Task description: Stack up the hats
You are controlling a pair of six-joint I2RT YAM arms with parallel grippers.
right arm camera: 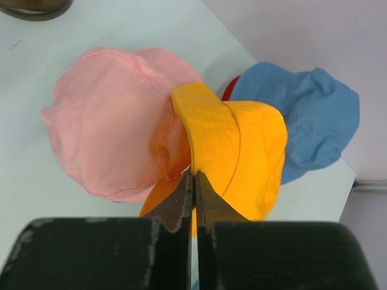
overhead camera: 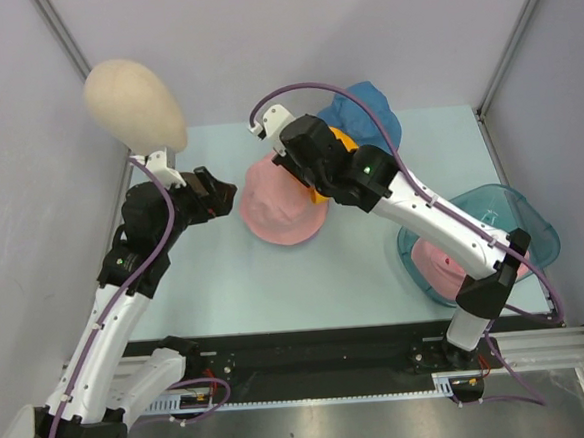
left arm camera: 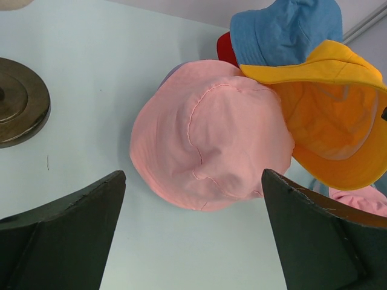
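A pink hat point(overhead camera: 279, 208) lies crown up at the table's middle; it also shows in the left wrist view point(left arm camera: 211, 133) and in the right wrist view point(right arm camera: 112, 118). A lilac sliver point(left arm camera: 170, 75) peeks from under it. My right gripper point(right arm camera: 194, 176) is shut on the brim of the orange hat point(right arm camera: 248, 151), held lifted against the pink hat's right side point(left arm camera: 329, 121). A blue hat point(overhead camera: 367, 108) lies behind, with a red hat's edge point(left arm camera: 226, 48) under it. My left gripper point(left arm camera: 192, 181) is open and empty, just left of the pink hat point(overhead camera: 226, 195).
A beige mannequin head point(overhead camera: 134, 105) stands at the back left on a round dark base point(left arm camera: 18, 103). A translucent teal tray point(overhead camera: 513, 226) at the right holds another pink hat point(overhead camera: 430, 259). Grey walls enclose the table.
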